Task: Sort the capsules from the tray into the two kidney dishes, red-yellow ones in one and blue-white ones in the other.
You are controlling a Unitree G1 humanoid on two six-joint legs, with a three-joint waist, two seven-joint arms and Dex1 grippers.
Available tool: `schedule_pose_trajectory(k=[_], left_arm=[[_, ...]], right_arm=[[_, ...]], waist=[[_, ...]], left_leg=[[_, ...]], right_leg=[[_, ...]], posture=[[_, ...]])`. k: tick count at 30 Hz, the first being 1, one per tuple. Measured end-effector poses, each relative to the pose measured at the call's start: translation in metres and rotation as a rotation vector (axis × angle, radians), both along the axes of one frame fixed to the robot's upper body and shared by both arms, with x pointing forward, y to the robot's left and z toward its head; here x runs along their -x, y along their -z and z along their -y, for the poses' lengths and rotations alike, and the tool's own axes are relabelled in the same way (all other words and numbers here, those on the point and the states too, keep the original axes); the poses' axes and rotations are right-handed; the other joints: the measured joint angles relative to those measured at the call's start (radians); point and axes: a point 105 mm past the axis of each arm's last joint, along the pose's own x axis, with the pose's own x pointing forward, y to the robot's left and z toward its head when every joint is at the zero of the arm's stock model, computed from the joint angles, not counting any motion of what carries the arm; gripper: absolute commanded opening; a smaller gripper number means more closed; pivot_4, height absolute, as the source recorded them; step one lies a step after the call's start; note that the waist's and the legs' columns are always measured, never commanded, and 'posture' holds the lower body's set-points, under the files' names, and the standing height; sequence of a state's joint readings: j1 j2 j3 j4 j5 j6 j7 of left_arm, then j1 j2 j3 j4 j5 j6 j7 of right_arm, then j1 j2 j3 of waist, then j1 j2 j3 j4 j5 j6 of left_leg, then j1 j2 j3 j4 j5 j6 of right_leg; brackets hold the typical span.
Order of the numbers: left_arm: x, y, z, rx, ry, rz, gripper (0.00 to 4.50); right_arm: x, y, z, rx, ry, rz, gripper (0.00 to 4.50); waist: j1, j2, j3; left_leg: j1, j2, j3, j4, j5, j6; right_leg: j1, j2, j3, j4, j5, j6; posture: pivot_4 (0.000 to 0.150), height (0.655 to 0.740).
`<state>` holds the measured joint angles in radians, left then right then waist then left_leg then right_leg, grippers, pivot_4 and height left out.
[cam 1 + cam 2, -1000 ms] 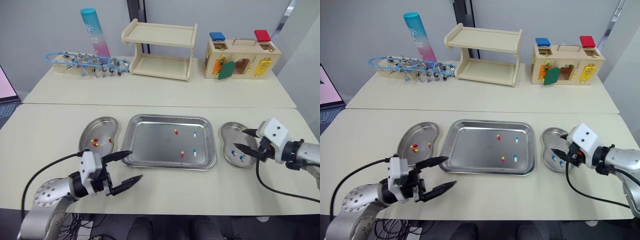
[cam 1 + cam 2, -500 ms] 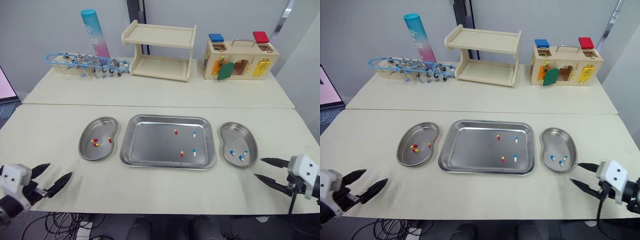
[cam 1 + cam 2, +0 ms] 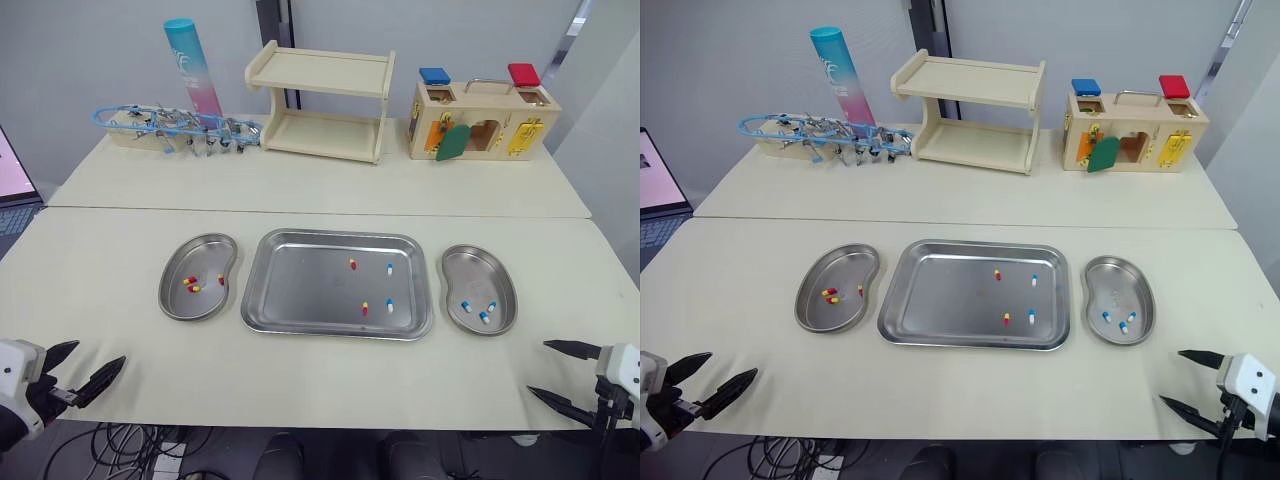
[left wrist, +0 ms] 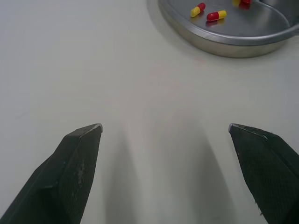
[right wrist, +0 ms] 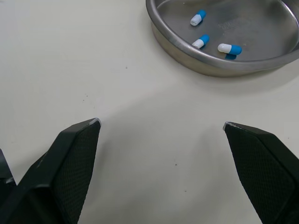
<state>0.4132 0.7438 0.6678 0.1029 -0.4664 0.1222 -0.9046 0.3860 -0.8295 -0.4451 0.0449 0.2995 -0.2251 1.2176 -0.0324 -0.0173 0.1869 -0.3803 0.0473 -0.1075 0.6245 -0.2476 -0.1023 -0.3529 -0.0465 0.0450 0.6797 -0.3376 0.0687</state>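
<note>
Arms withdrawn from dishes since a second ago: left gripper (image 3: pixel 98 353) lower left, right gripper (image 3: pixel 538 367) lower right, both spread wide, nothing held. Four capsules (image 3: pixel 352 264) left in tray (image 3: pixel 290 290), centre frame. Left dish (image 3: pixel 205 255) and right dish (image 3: pixel 478 265) partly filled. Sorting judged unfinished.

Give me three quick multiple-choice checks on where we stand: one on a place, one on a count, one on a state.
1. Which dish already holds blue-white capsules?
A. the right kidney dish
B. the left one
C. neither

2. How many capsules lie in the tray?
A. two
B. four
C. six

3. How are the left gripper and the right gripper?
A. both open, holding nothing
B. left shut on a capsule
C. right shut on a capsule

Answers:
1. A, the blue-white ones lie in the dish on the robot's right.
2. B, two red-yellow capsules and two blue-white ones lie there.
3. A, each pair of fingers is spread apart with nothing between.
</note>
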Motion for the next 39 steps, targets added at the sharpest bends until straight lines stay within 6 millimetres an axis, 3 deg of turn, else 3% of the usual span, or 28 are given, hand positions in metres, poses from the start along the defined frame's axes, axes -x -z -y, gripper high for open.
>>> schedule_pose_trajectory(k=[14, 19, 24, 31, 37, 39], left_arm=[[-0.002, -0.009, 0.012, 0.005, 0.06, 0.009, 4.5], [-0.013, -0.028, 0.033, -0.013, 0.187, 0.056, 4.5], [-0.038, -0.061, 0.105, -0.04, 0.547, 0.122, 4.5], [-0.064, -0.084, 0.191, -0.023, 0.906, 0.124, 4.5], [-0.086, -0.072, 0.243, -0.073, 1.106, 0.067, 4.5], [-0.091, -0.062, 0.254, -0.064, 1.158, 0.033, 4.13]], right_arm=[[-0.001, -0.014, -0.068, -0.097, -0.191, 0.068, 4.46], [-0.006, -0.019, -0.097, -0.171, -0.2, 0.119, 4.46], [-0.012, -0.018, -0.125, -0.245, -0.177, 0.176, 4.46], [-0.011, -0.009, -0.132, -0.247, -0.139, 0.165, 4.46], [-0.009, -0.003, -0.135, -0.274, -0.103, 0.153, 4.46], [-0.006, 0.001, -0.135, -0.28, -0.089, 0.14, 4.5]], waist=[[0.001, 0.0, 0.0], [0.001, -0.001, -0.001], [0.007, -0.002, -0.002], [0.003, -0.001, -0.001], [-0.001, 0.0, -0.001], [-0.001, 0.0, -0.001]], left_leg=[[0.0, 0.0, 0.0, 0.0, 0.0, 0.0], [0.0, 0.0, 0.0, 0.0, 0.0, 0.0], [-0.001, 0.0, -0.001, 0.001, 0.0, 0.0], [0.0, 0.0, -0.001, 0.001, 0.0, 0.0], [0.0, 0.0, -0.001, 0.001, 0.0, 0.0], [-0.001, 0.0, -0.001, 0.001, 0.0, 0.0]], right_leg=[[0.0, 0.0, 0.0, 0.0, 0.0, 0.0], [0.0, 0.0, 0.0, 0.0, 0.0, 0.0], [0.001, 0.0, -0.001, 0.0, 0.0, 0.0], [0.0, 0.0, -0.001, 0.001, 0.0, 0.0], [0.0, 0.001, 0.0, 0.001, 0.0, 0.0], [0.0, 0.001, 0.0, 0.001, 0.0, 0.0]], posture=[[0.15, 0.74], [0.15, 0.74], [0.15, 0.74], [0.15, 0.74], [0.15, 0.74], [0.15, 0.74]])
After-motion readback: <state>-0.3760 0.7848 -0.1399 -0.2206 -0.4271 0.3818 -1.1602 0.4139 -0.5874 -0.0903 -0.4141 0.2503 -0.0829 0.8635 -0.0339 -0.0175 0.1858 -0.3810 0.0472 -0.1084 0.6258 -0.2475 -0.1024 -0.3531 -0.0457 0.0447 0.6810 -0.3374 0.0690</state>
